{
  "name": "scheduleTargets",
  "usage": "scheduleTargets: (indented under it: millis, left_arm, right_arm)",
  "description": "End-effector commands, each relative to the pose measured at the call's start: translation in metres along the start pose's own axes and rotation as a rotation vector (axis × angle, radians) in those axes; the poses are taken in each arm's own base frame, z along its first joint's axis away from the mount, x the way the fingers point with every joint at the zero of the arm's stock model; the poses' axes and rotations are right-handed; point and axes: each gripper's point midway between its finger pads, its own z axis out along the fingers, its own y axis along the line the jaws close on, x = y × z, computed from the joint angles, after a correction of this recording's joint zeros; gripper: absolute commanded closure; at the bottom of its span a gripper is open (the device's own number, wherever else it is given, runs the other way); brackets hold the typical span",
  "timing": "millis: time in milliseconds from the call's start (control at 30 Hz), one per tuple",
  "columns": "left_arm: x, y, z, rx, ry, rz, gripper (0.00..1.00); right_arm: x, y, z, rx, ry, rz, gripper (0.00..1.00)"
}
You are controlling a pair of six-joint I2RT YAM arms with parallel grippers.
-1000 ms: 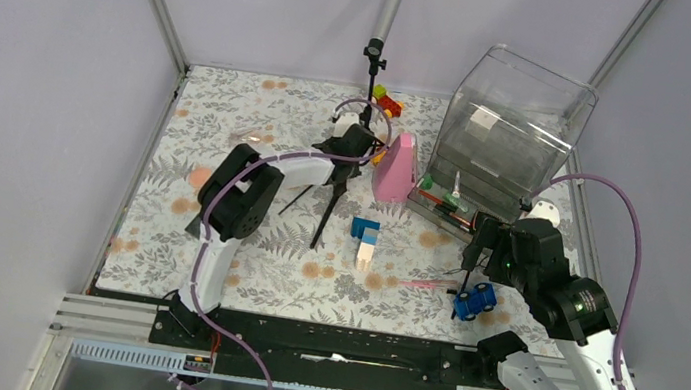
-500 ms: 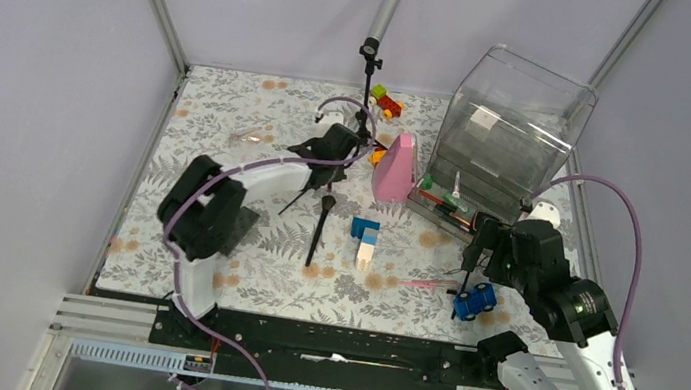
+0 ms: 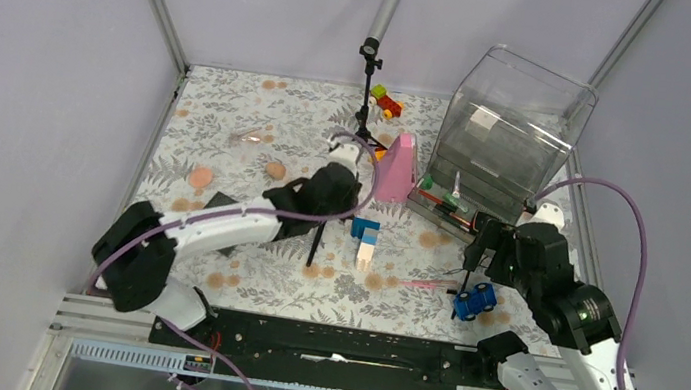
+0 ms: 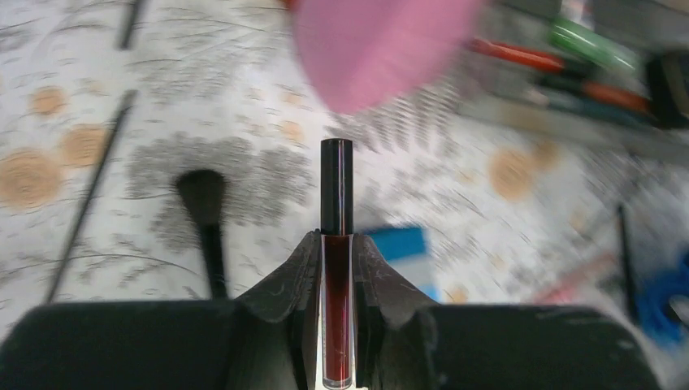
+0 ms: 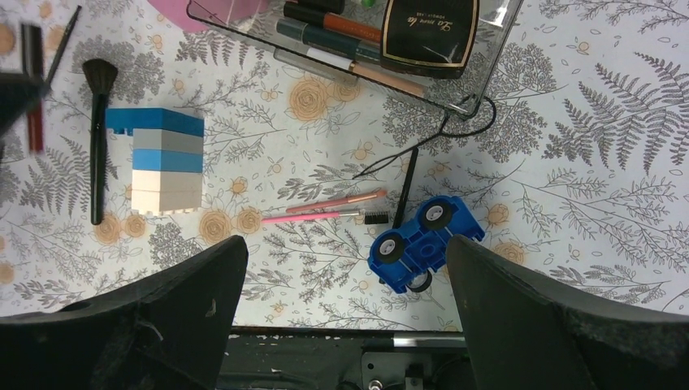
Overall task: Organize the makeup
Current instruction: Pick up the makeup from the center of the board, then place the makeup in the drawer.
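Carrying grip: left claw [image 4: 336,252] clamped lengthwise on a dark-red lip gloss tube [image 4: 336,183] near the pink cone [image 4: 382,41], probably for stowing; right claw [image 5: 345,317] spread wide, empty.

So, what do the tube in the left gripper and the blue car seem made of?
Tube: probably clear glossy plastic, perhaps glass; the dark red inside shows through. Cap: smooth black plastic, it seems. Car: shiny moulded plastic, uniform blue.

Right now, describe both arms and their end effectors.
The left arm and right arm have white links, black joints and purple cables. The left end effector and right end effector have black tapered fingers.
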Motion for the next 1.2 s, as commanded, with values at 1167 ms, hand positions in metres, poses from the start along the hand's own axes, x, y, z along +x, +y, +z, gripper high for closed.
scheduleTargets:
  millis: [1167]
  left_arm:
    - [-0.004,-0.26,0.035,0.9,-0.441,1.549,0.91]
  right_arm:
    - [-0.097,-0.039,-0.167,-0.195,-0.775,0.3,0.01]
